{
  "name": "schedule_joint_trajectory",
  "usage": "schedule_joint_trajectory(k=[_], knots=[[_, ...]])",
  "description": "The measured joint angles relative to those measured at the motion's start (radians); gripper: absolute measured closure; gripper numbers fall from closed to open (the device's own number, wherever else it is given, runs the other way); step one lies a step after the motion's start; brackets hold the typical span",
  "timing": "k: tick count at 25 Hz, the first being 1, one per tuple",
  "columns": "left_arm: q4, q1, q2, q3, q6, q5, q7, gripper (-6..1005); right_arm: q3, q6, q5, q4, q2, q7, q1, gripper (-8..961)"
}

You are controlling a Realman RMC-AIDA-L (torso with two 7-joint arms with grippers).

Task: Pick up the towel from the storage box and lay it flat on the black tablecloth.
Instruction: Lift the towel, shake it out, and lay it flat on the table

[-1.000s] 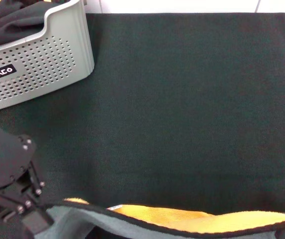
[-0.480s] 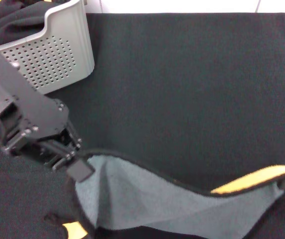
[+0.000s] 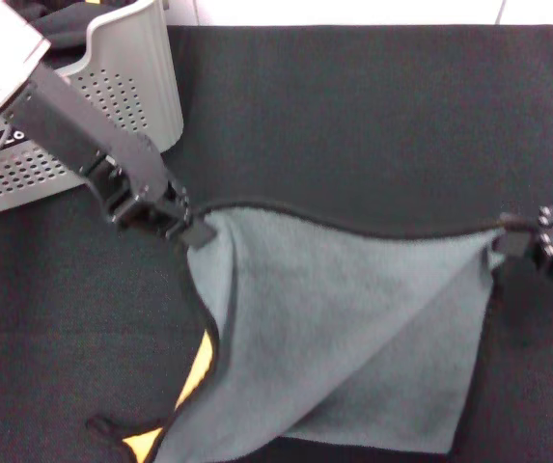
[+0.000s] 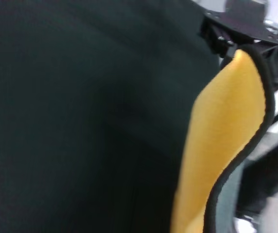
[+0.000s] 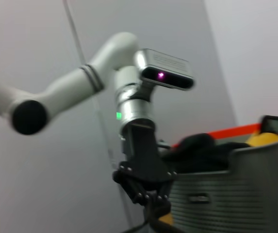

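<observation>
The towel [image 3: 344, 328] hangs stretched between the two grippers over the near half of the black tablecloth [image 3: 353, 125], grey-green face toward the head camera. Its upper, black-stitched edge runs in a shallow sag from one held corner to the other. Below that edge the fabric falls toward the near edge of the cloth, with a diagonal fold running down from the right corner. On the left side the border curls over and shows a strip of the yellow face, and a small black loop [image 3: 102, 425] lies at the lower left corner, near the cloth's near edge.

The left gripper [image 3: 191, 230] is closed on the towel's upper left corner, just off the near right corner of the box [image 3: 112, 106]. Its arm reaches in across the front of the box. The right gripper [image 3: 504, 241] pinches the upper right corner close to the cloth's right edge.

In the left wrist view the yellow face [image 4: 221, 141] billows away toward the right gripper [image 4: 228, 46], which clamps its far corner. In the right wrist view the left gripper [image 5: 153, 206] stands in front of the box [image 5: 236, 189], fingers shut on the towel's edge.

The box sits at the far left corner of the cloth, dark cloth heaped inside it.
</observation>
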Motion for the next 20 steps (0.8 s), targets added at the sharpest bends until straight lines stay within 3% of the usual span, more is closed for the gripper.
schedule_joint_trajectory(k=[3, 11, 20], knots=[[0.009, -0.025, -0.030, -0.088, -0.049, 0.127, 0.037, 969, 0.000, 0.090, 0.000, 0.002, -0.002, -0.006, 0.025, 898], [0.028, -0.040, -0.040, -0.089, -0.209, 0.286, 0.066, 969, -0.006, 0.271, -0.020, 0.015, -0.006, -0.015, 0.110, 896], [0.036, -0.065, -0.109, -0.078, -0.325, 0.447, 0.105, 968, -0.013, 0.449, -0.106, 0.080, 0.006, -0.027, 0.243, 895]])
